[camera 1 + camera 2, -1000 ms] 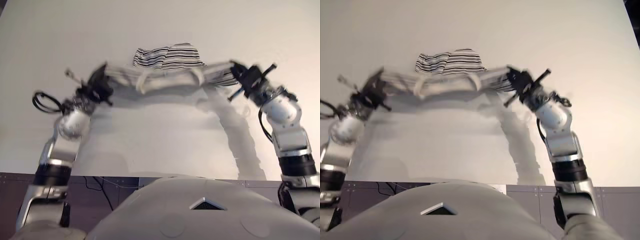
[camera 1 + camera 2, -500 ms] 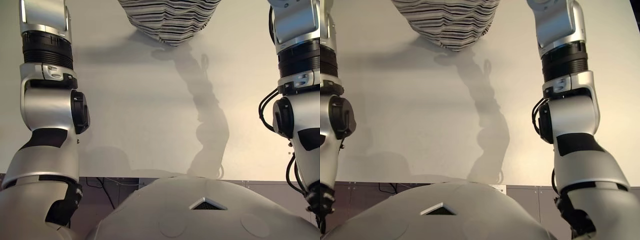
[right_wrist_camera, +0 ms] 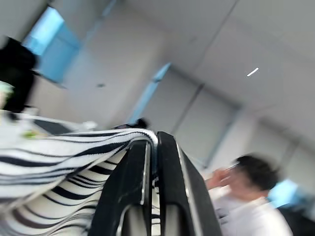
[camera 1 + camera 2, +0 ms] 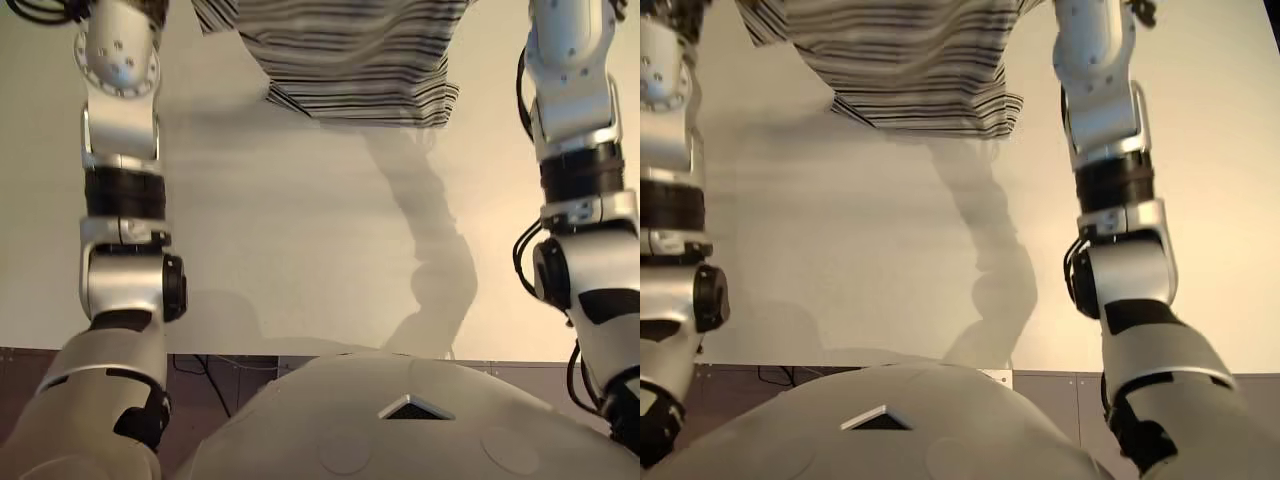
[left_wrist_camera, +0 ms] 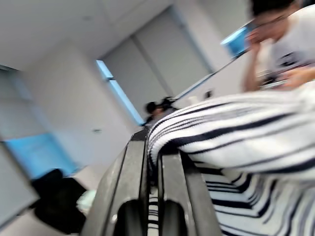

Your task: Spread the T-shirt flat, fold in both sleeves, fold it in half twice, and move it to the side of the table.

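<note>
Two clamps on top-cropped T-shirt (image 4: 350,60): left gripper (image 5: 153,152), right gripper (image 3: 153,143).

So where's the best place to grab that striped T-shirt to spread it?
Probably its top edge, one pinch near each end, a gripper from each side. The left gripper and right gripper are shut on that edge so, and the limp T-shirt hangs spread between them over the table, lower hem free.

Bright, even overhead light washes the plain white table (image 4: 300,250), and the hanging black-and-white striped T-shirt (image 4: 350,60) throws a soft-edged grey shadow onto it.
</note>
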Controlling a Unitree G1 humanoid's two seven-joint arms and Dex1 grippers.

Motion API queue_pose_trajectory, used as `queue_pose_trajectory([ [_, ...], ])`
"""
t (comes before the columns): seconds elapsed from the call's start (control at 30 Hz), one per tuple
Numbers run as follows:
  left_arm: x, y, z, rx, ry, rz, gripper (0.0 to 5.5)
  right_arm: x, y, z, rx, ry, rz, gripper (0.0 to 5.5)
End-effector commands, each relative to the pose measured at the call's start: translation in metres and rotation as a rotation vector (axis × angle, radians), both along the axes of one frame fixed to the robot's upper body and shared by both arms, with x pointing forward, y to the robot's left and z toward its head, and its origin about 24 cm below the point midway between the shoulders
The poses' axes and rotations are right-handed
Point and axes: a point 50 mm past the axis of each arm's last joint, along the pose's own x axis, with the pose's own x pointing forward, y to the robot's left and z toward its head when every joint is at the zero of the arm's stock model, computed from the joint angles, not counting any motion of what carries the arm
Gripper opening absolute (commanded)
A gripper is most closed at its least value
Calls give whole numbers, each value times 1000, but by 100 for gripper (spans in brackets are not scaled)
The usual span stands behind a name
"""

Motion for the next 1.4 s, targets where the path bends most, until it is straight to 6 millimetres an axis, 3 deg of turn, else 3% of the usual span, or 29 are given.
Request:
queue_pose_trajectory([
  [0.03, -104, 22, 25, -124, 237, -281, 11, -118, -44, 43, 222, 179, 491, 10],
  [0.13, -156, 26, 7, -136, 588, -504, 11, -175, -48, 35, 131, 420, 725, 10],
  [0.27, -222, 45, -56, 65, 1118, -664, 11, -214, -65, -31, -26, 890, 729, 10],
  [0.37, -249, 46, -90, 203, 1222, -637, 11, -253, -63, -92, -180, 1220, 722, 10],
  [0.43, -253, 39, -112, 272, 1210, -570, 37, -262, -66, -133, -325, 1283, 587, 34],
  [0.5, -260, 37, -132, 380, 1165, -501, 64, -261, -70, -162, -420, 1259, 430, 65],
  [0.6, -273, 43, -149, 475, 1087, -398, 107, -272, -76, -174, -499, 1257, 392, 114],
  [0.73, -308, 51, -152, 525, 1082, -377, 163, -316, -88, -170, -455, 1449, 635, 179],
  [0.8, -328, 65, -159, 612, 1123, -407, 181, -335, -101, -169, -451, 1551, 701, 215],
  [0.87, -339, 84, -161, 686, 1130, -382, 181, -335, -113, -166, -394, 1555, 672, 245],
  [0.93, -329, 96, -157, 729, 1023, -300, 181, -321, -112, -158, -313, 1478, 647, 252],
  [1.07, -310, 91, -157, 623, 948, -220, 181, -293, -105, -148, -253, 1359, 622, 252],
  [1.1, -313, 97, -159, 641, 973, -218, 181, -293, -106, -145, -251, 1361, 623, 252],
  [1.2, -324, 140, -163, 677, 1050, 6, 181, -299, -129, -152, -455, 1447, 616, 252],
  [1.23, -308, 150, -159, 609, 1002, 150, 181, -301, -136, -155, -510, 1466, 609, 252],
  [1.3, -252, 141, -141, 341, 798, 335, 181, -291, -137, -153, -506, 1433, 598, 252],
  [1.37, -191, 100, -109, 33, 585, 314, 181, -280, -136, -149, -508, 1405, 616, 252],
  [1.4, -174, 69, -96, -52, 542, 211, 181, -278, -138, -146, -537, 1411, 637, 252],
])
